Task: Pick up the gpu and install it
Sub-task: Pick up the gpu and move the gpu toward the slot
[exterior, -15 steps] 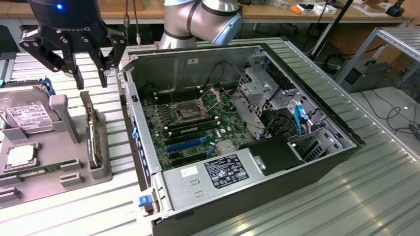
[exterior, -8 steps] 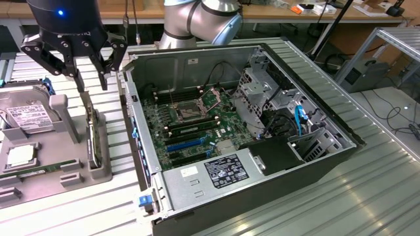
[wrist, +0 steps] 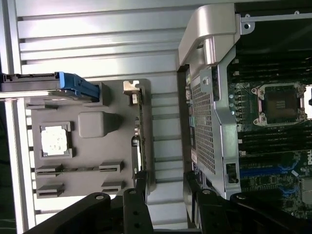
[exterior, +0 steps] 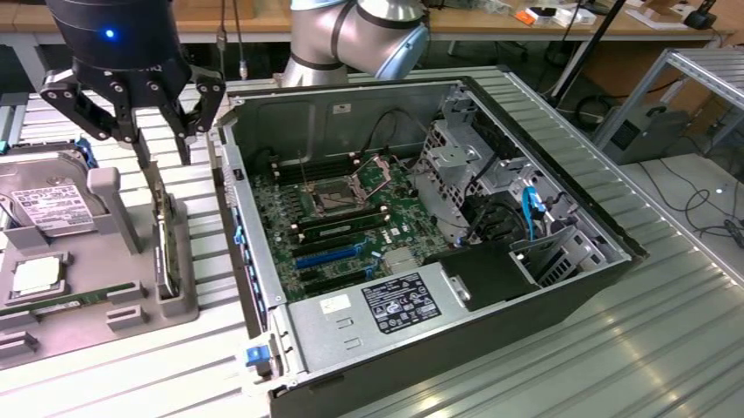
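Two steps make this task, the pick-up and the installing, and as far as you can see neither one is done. The gpu (exterior: 166,248) stands on its long edge in a slot at the side of the grey holder tray (exterior: 117,261), on the exterior view's left, just beside the wall of the open computer case (exterior: 348,96). In the wrist view you see the card edge-on, with its silver bracket (wrist: 130,87) at one end. The gripper (exterior: 163,161) hangs above the far end of the card, its fingers spread wide, and it has hold of nothing. No gap shows between the left fingertip and the card's top edge, so I cannot judge whether they touch. Whether the card sits exactly under the middle of the two fingers, you cannot tell. Inside the case the motherboard (exterior: 402,231) has its expansion slots (exterior: 329,255) bare. Farther left on the same tray lie a hard drive (exterior: 47,205) and a processor chip (exterior: 35,274).
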You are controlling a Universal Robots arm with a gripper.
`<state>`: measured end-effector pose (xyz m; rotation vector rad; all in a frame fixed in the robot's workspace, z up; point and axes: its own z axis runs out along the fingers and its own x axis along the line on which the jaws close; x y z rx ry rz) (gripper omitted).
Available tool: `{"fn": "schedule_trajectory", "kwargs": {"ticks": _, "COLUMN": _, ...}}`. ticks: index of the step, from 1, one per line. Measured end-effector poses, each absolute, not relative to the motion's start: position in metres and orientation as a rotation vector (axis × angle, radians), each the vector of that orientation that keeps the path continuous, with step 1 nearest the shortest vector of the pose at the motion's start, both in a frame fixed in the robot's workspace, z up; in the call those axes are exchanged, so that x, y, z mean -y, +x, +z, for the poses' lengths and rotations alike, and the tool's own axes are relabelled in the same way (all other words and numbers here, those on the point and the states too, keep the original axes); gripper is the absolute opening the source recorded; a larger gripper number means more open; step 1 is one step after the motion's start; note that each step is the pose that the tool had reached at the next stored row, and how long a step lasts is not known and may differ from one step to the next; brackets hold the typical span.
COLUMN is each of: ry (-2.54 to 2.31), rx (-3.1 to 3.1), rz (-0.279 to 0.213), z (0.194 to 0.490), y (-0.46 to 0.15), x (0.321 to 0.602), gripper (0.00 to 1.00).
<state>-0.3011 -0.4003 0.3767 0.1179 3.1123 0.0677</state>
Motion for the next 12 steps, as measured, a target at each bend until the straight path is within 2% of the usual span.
{"fn": "schedule_trajectory", "kwargs": {"ticks": 12, "ry": 0.118, "rx": -3.112, "rz": 0.068, "z": 0.3666, "y": -0.3024, "x": 0.4003, "gripper": 0.43}}
